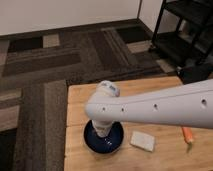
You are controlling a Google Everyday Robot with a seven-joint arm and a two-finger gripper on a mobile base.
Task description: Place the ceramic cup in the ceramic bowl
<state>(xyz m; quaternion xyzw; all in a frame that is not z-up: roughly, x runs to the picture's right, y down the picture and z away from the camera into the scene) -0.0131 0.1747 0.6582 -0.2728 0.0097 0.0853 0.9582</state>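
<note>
The ceramic bowl (116, 141), dark navy and glossy, sits on the wooden table (150, 90) near its front left. My white arm reaches in from the right and bends down over the bowl. My gripper (102, 129) is at the arm's lower end, directly over the inside of the bowl and mostly hidden by the wrist. A white rounded shape there dips into the bowl. I cannot tell whether it is the ceramic cup or part of the wrist. No cup shows anywhere else on the table.
A flat white rectangular block (143, 140) lies just right of the bowl. An orange object (187, 135) lies further right, under the arm. A black shelf unit (185, 30) stands at the back right. Patterned dark carpet (60, 60) surrounds the table.
</note>
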